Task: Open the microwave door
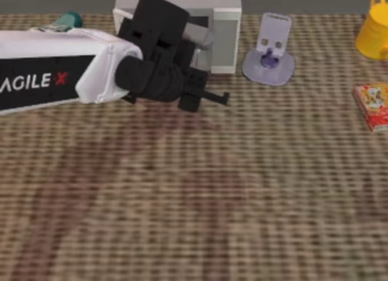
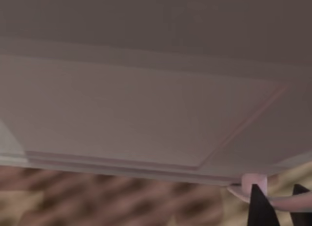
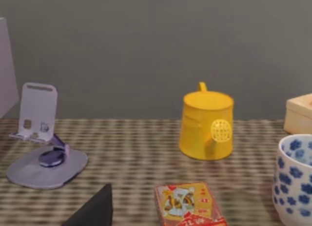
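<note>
Woven brown mat covers the table below a grey wall; left hand's spread unclear.

On the woven surface a lilac phone stand sits well apart from a yellow watering can, with a red card box lying nearer the camera, a blue-flowered white cup at one edge, and a tan box behind it.
</note>
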Action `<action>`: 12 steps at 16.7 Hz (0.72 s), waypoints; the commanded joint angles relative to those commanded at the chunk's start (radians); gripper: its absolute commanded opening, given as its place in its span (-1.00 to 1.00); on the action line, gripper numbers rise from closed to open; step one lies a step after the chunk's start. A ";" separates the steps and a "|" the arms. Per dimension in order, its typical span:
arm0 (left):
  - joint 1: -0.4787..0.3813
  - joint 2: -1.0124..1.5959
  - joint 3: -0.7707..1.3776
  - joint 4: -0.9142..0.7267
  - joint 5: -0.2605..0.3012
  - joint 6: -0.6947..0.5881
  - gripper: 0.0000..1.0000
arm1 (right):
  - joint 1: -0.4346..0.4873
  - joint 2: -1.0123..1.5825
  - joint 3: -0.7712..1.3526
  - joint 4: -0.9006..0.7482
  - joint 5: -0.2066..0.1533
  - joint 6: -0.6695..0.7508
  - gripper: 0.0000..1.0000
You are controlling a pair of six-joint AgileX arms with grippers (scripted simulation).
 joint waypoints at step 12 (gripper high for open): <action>0.017 -0.024 -0.032 0.009 0.042 0.047 -1.00 | 0.000 0.000 0.000 0.000 0.000 0.000 1.00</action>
